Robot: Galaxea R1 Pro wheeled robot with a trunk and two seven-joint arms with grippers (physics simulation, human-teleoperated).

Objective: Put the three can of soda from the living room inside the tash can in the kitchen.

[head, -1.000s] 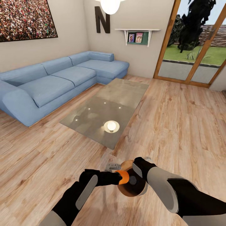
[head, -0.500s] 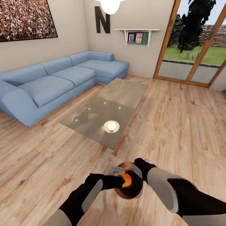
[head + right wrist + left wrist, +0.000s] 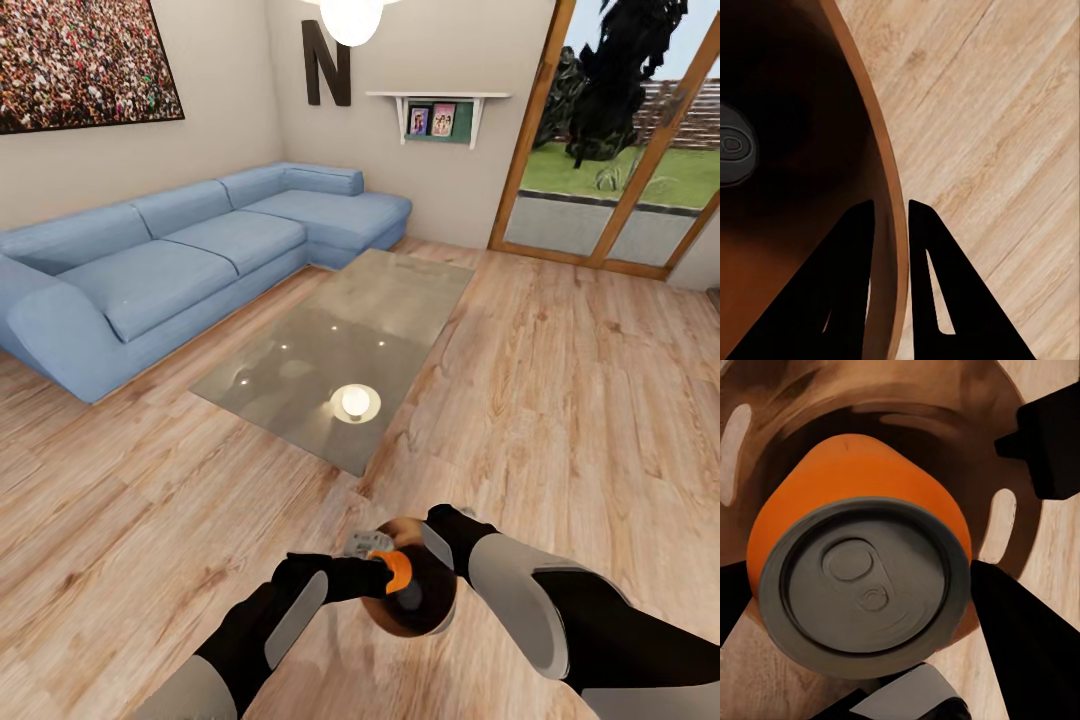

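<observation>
Left pincer [image 3: 385, 575] pinches an orange soda can [image 3: 862, 577] over the mouth of the trash can [image 3: 420, 600], whose rim the right pincer [image 3: 891, 217] clamps. One can [image 3: 733, 154] seems already inside. Next: spread the fingers, let it drop.

The head view looks forward and down from above across the wood floor [image 3: 560, 380] toward the sofa [image 3: 190, 260]. The left wrist view sits very close on the soda can [image 3: 862, 577] above the trash can [image 3: 907, 420]. The right wrist view looks along the trash can's rim [image 3: 881, 172], sharing it.
</observation>
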